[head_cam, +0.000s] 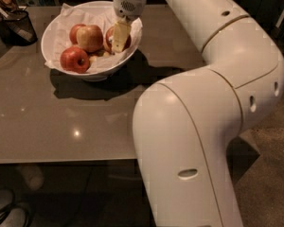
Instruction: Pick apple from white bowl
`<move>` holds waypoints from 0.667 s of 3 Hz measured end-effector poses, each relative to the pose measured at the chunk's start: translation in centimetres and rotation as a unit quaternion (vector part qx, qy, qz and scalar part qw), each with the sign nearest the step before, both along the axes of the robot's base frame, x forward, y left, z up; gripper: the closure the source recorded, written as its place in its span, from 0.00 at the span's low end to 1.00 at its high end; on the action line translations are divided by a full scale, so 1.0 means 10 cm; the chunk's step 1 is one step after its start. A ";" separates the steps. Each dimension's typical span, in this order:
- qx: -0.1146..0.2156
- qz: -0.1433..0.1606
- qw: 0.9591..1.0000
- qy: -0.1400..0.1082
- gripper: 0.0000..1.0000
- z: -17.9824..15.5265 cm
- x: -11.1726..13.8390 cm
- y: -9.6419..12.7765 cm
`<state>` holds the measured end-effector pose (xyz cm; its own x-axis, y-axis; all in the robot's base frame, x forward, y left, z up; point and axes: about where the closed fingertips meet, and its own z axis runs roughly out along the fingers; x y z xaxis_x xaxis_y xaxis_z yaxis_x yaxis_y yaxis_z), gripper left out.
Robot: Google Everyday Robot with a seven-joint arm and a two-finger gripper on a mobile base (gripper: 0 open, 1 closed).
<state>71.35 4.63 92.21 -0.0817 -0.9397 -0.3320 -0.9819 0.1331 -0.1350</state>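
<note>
The white bowl, lined with crumpled white paper, stands at the far left of the table. It holds several apples. A deep red one lies at the front left, a paler yellow-pink one in the middle, and another red one behind that. My gripper reaches down into the right side of the bowl. It is right at a red apple, which is mostly hidden behind it. I cannot see a sticker on that apple.
A small dark mesh cup with utensils stands left of the bowl near the table's far left corner. The grey table ends at a front edge below. My arm's large white links fill the right side. Shoes lie on the floor.
</note>
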 end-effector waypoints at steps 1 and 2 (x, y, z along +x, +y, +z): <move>0.004 -0.004 1.000 -0.009 1.00 0.13 -0.06 -0.08; 0.011 0.000 1.000 -0.012 1.00 0.22 -0.11 -0.12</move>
